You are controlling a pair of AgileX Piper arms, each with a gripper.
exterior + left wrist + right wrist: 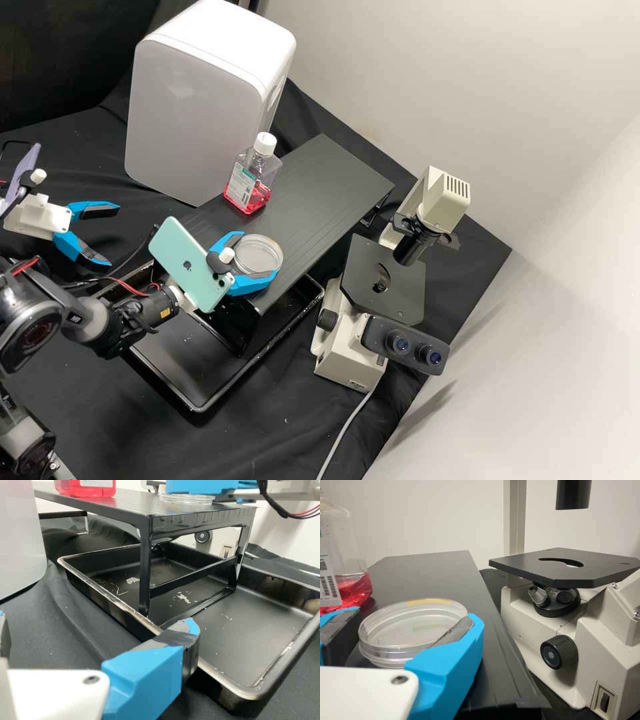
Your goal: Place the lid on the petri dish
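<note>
High view: clamping the lid [260,252] at frame centre with the right pincer [259,256], on the black shelf [320,180], just lower right of the red flask [250,177]. Holding the left pincer [112,235] spread apart at the left edge, over the desk [280,427].

Left wrist view: looking across the black tray [250,630] to the shelf legs, with the lid at upper centre.

Right wrist view: pressing blue fingers [452,652] on both sides of the lid, covering the petri dish [385,659] at lower left, beside the microscope [580,645] at right.
</note>
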